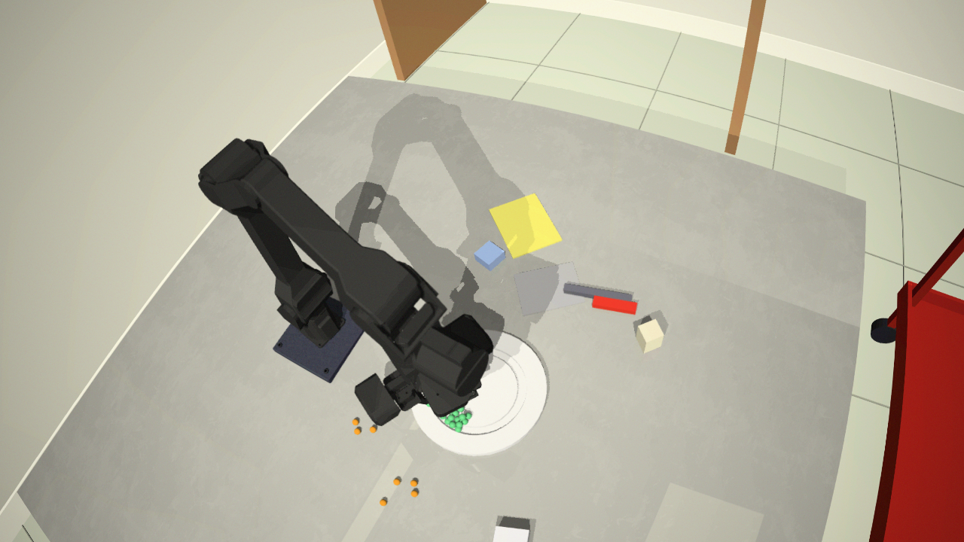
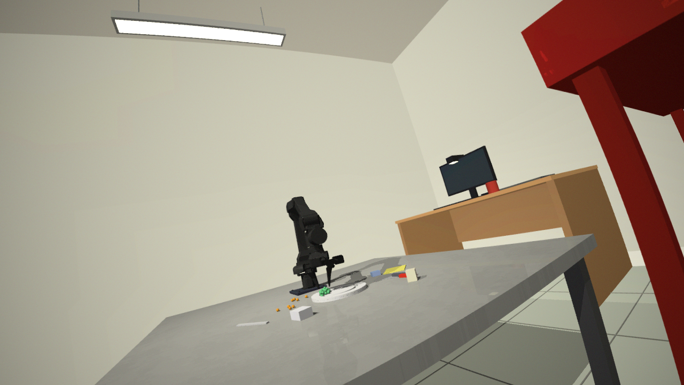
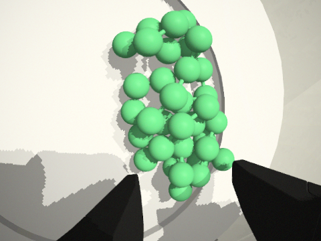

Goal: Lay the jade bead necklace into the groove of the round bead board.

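Observation:
The jade bead necklace [image 1: 457, 420] [image 2: 324, 290] [image 3: 180, 125] lies bunched in a heap of green beads on the round white bead board [image 1: 537, 391] [image 3: 252, 84]. In the wrist view the heap lies just inside and partly over the board's thin dark curved line. My gripper [image 3: 186, 178] [image 2: 328, 285] is open, its fingertips low over the board at the lower end of the heap. A few beads show between and just ahead of the tips; neither finger clearly grips one. In the top view the arm hides the fingertips and part of the board.
Several orange beads [image 1: 397, 481] lie beside the board. A white block [image 1: 510, 534] [image 2: 301, 313] and a thin white stick [image 2: 252, 324] lie beyond them. A blue block [image 1: 489, 254], yellow sheet [image 1: 522, 222], grey sheet [image 1: 535, 294], red bar [image 1: 614, 305], dark bar [image 1: 586, 290] and cream block [image 1: 650, 335] lie on the other side.

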Motion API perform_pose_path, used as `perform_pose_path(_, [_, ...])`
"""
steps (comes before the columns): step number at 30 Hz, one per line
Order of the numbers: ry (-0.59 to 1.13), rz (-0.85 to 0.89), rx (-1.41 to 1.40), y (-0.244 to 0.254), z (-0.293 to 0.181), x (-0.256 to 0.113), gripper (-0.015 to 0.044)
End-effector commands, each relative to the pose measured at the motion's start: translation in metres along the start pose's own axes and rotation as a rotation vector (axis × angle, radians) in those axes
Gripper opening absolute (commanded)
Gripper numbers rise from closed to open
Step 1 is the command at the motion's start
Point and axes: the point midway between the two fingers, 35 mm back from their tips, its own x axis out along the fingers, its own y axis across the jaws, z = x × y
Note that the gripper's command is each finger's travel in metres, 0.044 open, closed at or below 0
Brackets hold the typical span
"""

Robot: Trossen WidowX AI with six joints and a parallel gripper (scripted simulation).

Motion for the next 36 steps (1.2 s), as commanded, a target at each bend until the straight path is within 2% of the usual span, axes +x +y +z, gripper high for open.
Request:
perform_pose_path(1, [0.002,0.000,0.006,-0.0001,-0.0004,-0.0010,0.0289])
perform_pose_path(7, [0.002,0.000,0.006,-0.0001,-0.0004,-0.0010,0.0440])
perform_pose_path(31, [0.002,0.000,0.006,-0.0001,-0.0004,-0.0010,0.0440])
perform_pose_path(33, [0.002,0.000,0.066,0.0008,0.0001,-0.0025,0.0387])
perform_pose_path(36, [0.002,0.000,0.328,0.0047,0.0018,-0.0089,0.0310])
